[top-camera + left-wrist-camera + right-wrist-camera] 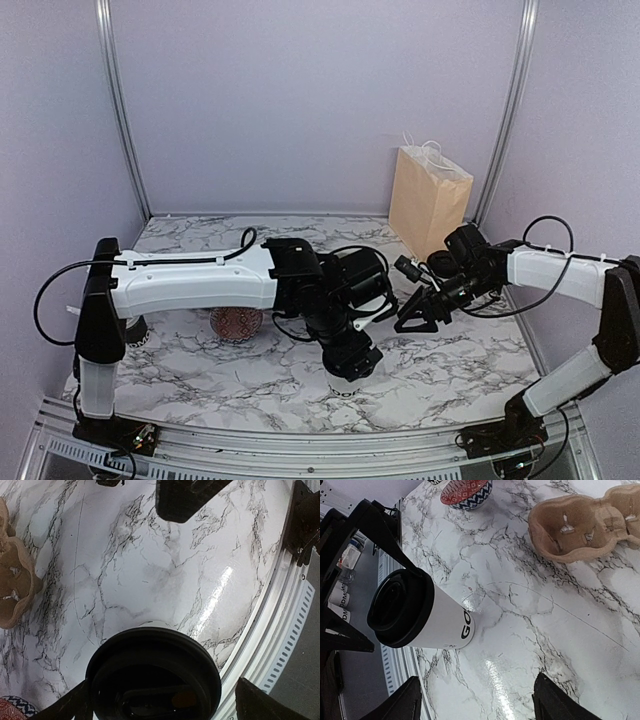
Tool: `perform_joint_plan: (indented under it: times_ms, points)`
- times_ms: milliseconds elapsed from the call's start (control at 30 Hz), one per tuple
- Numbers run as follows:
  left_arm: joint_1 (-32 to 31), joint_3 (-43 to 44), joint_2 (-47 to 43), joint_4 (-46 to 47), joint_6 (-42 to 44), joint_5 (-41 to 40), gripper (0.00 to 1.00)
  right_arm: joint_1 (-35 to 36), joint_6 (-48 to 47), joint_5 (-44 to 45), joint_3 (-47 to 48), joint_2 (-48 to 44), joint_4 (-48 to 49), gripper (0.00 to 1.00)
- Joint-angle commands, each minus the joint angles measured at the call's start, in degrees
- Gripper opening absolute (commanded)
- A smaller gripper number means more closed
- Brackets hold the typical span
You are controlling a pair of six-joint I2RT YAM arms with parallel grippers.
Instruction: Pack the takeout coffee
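NEAR EDGE OF THE COUNTER (450, 370): A takeout coffee cup (440, 615) stands upright just inside the metal rail (280, 645), black lid (152, 672) on, long axis vertical. The left end effector (350, 365) hangs directly over it, pointing straight down, w/ the lid between its spread fingers. One finger (70, 705) sits at the lid's rim (touching or not, can't tell). The other shows a sliver of counter btwn itself and the lid. So the cup is straddled, not clamped.

Just beyond and to the right, the right end effector (415, 318) faces the cup side-on, near but apart, its fingers wide and nothing btwn them. The left arm is plainly the nearer. By the look of it the pick is the left's to make: close on the cup, then lift straight up along that vertical axis so the lid isn't knocked.

Farther in lies the pulp tray (570, 545); the wells that show hold nothing. The overhead view hides it, apparently under the left arm. A red-patterned bowl (237, 322) sits off to the cup's left.

At the far right, by the back wall, a brown paper bag (428, 200) stands upright, handles up, well apart from the cup.
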Motion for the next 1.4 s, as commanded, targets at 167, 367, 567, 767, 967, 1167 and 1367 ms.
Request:
perform_joint_plan:
  times_ms: [167, 367, 567, 767, 967, 1167, 1367]
  points:
    - [-0.6, 0.0, -4.6, -1.8, -2.5, -3.9, 0.99, -0.1, -0.1, -0.7, 1.6, -1.6, -1.2, 0.74]
    - [-1.2, -4.4, -11.9, -0.3, -3.7, -10.7, 0.99, 0.0, 1.7, 0.1, 3.6, -1.8, -3.0, 0.75]
    - [-0.7, -20.4, -19.9, 14.7, -13.3, -14.5, 0.99, 1.2, 4.3, -8.3, 5.9, 3.0, -6.2, 0.81]
    - [1.8, -33.7, -26.1, 31.3, -29.8, -14.3, 0.91, 6.6, 4.0, -10.3, 5.7, 7.9, -5.8, 0.81]
    - [2.3, -43.2, -28.3, 43.4, -34.0, -10.8, 0.89, 8.7, 3.9, -10.2, 6.3, 9.7, -5.6, 0.83]
    - [2.4, -46.7, -27.2, 50.4, -35.5, -6.7, 0.85, 9.8, 2.8, -10.0, 5.8, 10.8, -5.8, 0.84]
    - [2.4, -48.3, -26.3, 50.4, -35.8, -5.9, 0.79, 10.1, 1.7, -10.4, 5.6, 12.1, -6.0, 0.82]
